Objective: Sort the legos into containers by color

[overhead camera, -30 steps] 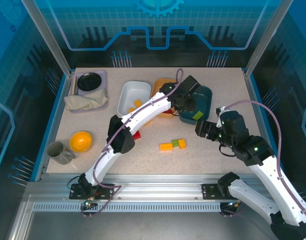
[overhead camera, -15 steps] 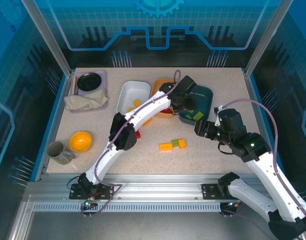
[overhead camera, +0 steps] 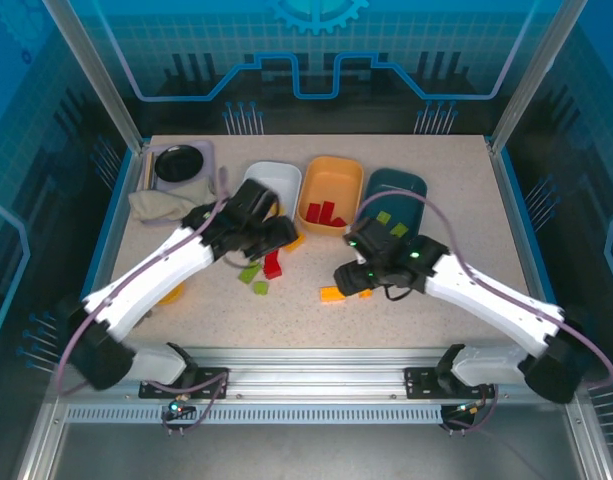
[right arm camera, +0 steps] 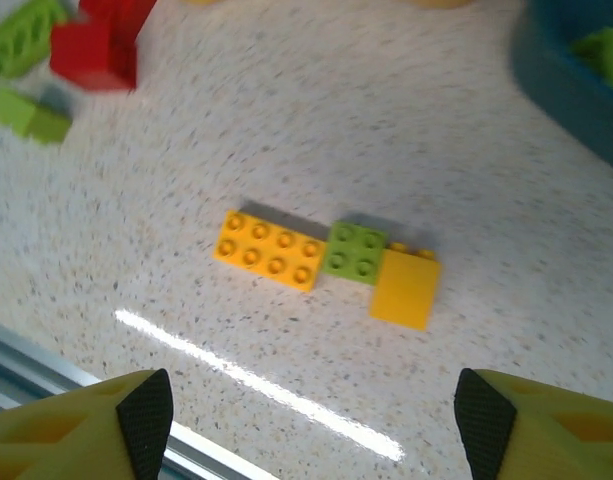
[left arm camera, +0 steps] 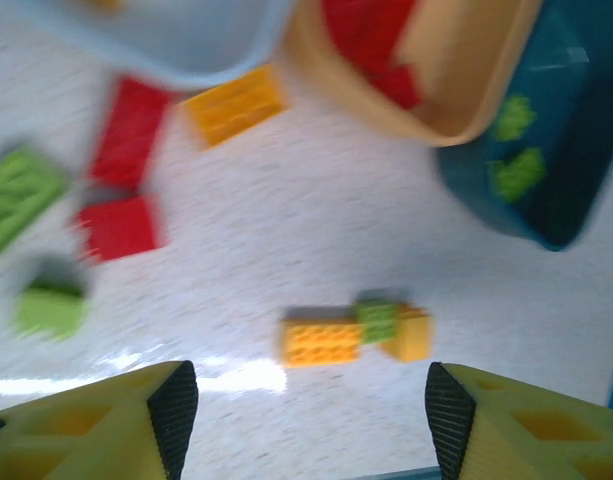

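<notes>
Three containers stand in a row at the back: a white bin (overhead camera: pixel 269 182), an orange bin (overhead camera: pixel 331 193) holding red legos (overhead camera: pixel 326 214), and a teal bin (overhead camera: pixel 396 197) holding green legos (overhead camera: pixel 391 224). A joined orange-green-yellow row (right arm camera: pixel 326 262) lies on the table, seen too as the same row (left arm camera: pixel 356 335). My right gripper (right arm camera: pixel 308 415) hovers open just near of it, at the table's middle (overhead camera: pixel 349 275). Left of the row lie loose red legos (overhead camera: pixel 273 266) and green legos (overhead camera: pixel 249 272), and an orange brick (left arm camera: pixel 234 103) by the white bin. My left gripper (overhead camera: pixel 278 233) is open and empty above them.
A black bowl on a lavender tray (overhead camera: pixel 179 163) and a crumpled cloth (overhead camera: pixel 166 203) sit at the back left. The metal rail (overhead camera: pixel 306 380) runs along the near table edge. The two grippers are close together around the table's middle.
My left gripper opened over the teal bin, leaving another green brick there, then swung back left over the loose bricks. The right arm moved left, down to the joined row.
</notes>
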Available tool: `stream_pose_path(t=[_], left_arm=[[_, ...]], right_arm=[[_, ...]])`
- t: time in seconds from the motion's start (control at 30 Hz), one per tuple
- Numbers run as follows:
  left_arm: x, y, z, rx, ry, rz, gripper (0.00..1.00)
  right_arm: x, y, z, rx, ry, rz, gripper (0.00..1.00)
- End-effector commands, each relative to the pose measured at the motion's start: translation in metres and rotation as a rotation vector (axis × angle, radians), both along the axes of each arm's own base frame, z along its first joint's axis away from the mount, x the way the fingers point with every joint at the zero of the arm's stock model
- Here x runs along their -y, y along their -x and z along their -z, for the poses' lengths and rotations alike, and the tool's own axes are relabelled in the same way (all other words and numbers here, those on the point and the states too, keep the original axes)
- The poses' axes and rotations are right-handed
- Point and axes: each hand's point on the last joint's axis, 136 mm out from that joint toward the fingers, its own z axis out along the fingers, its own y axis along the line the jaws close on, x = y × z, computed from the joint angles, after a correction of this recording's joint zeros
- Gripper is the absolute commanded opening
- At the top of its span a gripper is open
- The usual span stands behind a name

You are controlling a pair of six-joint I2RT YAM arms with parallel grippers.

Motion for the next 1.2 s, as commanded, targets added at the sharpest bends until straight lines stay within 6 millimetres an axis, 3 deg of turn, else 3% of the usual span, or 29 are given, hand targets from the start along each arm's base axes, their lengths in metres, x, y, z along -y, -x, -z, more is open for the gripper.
stream_pose_path(t=[0.0,0.23,0.37,0.5,0.7,0.97,1.17], left_arm=[[-0.042,0.035,0.024,-0.049,0.004,-0.127,0.67],[-0.081,0.080,0.052,-0.128,-0.005,-0.236,0.70],[-0.092,0.082,0.055,-0.140,-0.011,-0.286,0.70],[-0.103,0.078,0.047,-0.116,-0.018,-0.315,0.70],[-0.110,0.084,0.042,-0.113,-0.024,-0.320,0.71],[-0.120,0.095,0.032,-0.079,-0.034,-0.328,0.71],[-0.121,0.099,0.031,-0.077,-0.032,-0.326,0.71]], right_arm=[[-0.023,0.004,0.008,0.025,0.112,-0.158,0.78],[-0.059,-0.001,0.023,-0.014,0.113,-0.239,0.78],[-0.095,-0.010,0.032,-0.049,0.067,-0.207,0.77],[-0.130,-0.031,0.051,-0.119,-0.002,-0.021,0.78],[-0.182,-0.062,0.064,-0.122,-0.011,0.021,0.81],[-0.190,-0.085,0.108,-0.212,0.076,0.039,0.75],[-0.197,-0.088,0.116,-0.219,0.078,0.023,0.66]])
